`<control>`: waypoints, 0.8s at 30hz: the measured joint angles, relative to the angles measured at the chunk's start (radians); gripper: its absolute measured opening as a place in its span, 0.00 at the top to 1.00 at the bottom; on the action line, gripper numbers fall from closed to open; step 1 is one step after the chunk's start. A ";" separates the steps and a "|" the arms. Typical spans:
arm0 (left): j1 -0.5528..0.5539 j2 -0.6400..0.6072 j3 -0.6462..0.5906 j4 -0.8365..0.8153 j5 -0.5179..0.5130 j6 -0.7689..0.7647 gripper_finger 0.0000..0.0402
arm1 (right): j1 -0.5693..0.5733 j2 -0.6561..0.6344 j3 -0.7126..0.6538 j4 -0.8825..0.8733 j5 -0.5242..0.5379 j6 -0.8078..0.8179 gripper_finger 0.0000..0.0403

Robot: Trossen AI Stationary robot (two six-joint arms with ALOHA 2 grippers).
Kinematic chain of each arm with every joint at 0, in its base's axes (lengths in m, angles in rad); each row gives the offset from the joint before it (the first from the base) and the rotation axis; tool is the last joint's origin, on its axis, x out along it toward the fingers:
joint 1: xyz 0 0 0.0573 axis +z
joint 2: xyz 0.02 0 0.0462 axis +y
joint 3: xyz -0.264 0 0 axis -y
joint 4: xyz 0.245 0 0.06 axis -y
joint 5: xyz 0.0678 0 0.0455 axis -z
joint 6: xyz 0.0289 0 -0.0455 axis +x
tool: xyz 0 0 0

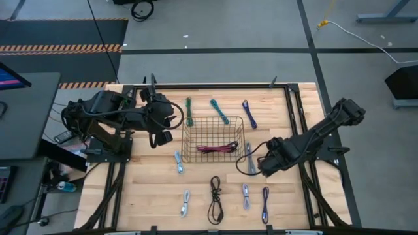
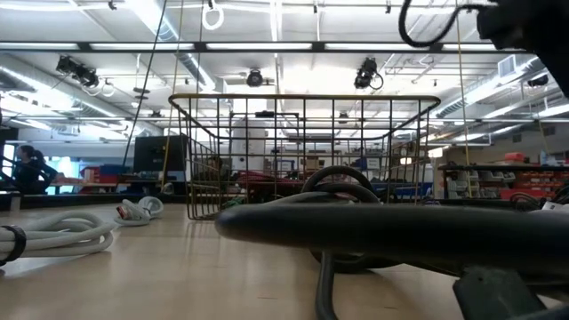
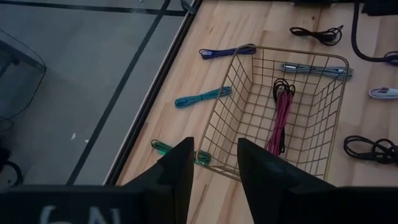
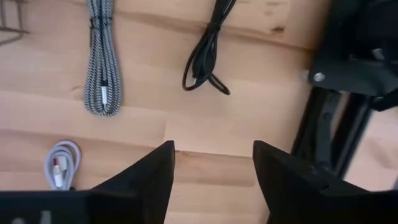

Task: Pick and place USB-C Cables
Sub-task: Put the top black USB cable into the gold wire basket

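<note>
USB-C Cables [image 1: 215, 200] lie scattered on our table [image 1: 150, 189]; 1 magenta bundle [image 1: 219, 149] sits in the basket [image 1: 187, 140]. Our right claw [image 4: 213, 168] gapes empty beside it; left claw [image 3: 215, 163] half-open, empty.

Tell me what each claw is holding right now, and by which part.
Nothing is held. The left claw is open and empty to the left of the wire basket; the right claw is open over bare table.

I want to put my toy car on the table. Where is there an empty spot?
Bare wood lies between the basket and the black cable near the front edge. The back edge is crowded by green, teal and purple cables.
</note>
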 joint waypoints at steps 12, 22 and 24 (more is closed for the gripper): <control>0.000 0.000 0.000 0.001 0.000 -0.009 0.67 | 0.005 -0.008 -0.222 0.231 0.010 -0.015 0.45; 0.000 0.000 0.000 0.002 0.000 -0.040 0.67 | -0.024 -0.036 -0.319 0.360 0.067 -0.059 0.45; 0.000 0.000 0.000 0.001 0.000 -0.042 0.67 | -0.036 -0.037 -0.337 0.372 0.079 -0.072 0.45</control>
